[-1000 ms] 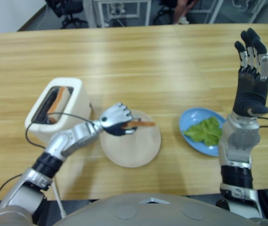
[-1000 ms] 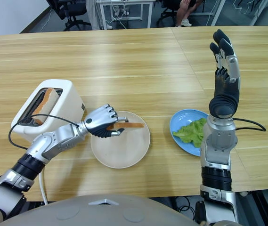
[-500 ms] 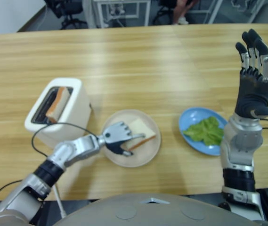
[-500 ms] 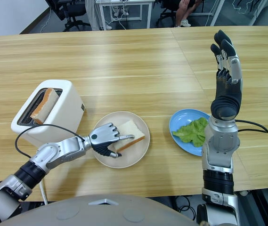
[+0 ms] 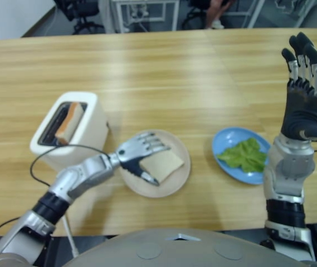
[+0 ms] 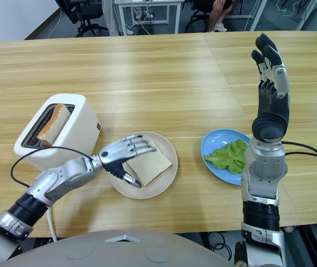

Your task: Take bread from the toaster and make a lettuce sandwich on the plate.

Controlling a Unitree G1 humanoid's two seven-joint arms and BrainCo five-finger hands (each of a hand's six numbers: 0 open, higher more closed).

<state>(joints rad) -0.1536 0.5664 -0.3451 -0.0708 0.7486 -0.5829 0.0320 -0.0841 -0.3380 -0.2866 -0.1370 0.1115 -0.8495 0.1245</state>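
1. Left eye view: the left robot hand (image 5: 139, 156) is over the left part of a beige plate (image 5: 179, 179). Its fingers are spread wide and hold nothing.
2. One slice of bread (image 5: 165, 165) lies flat on that plate, toward the right half. The fingertips reach the slice's upper left edge and the thumb points down beside its lower left corner (I cannot tell whether any of them touch it).
3. A white toaster (image 5: 83, 136) stands on the wooden worktop (image 5: 164, 72) to the left of the beige plate, near it but not touching.
4. A second slice (image 5: 70, 118) stands on edge in the toaster's slot, with its top clear of the opening (the crust side faces the camera).
5. A blue plate (image 6: 209, 143) sits to the right of the beige plate with a strip of bare worktop between them. It holds green lettuce (image 6: 228, 157), which lies roughly in its middle.
6. The right robot hand (image 6: 271, 89) is raised well above the worktop, just right of the blue plate. Its fingers are straight, pointing upward, and hold nothing (the forearm stands nearly upright beneath it).
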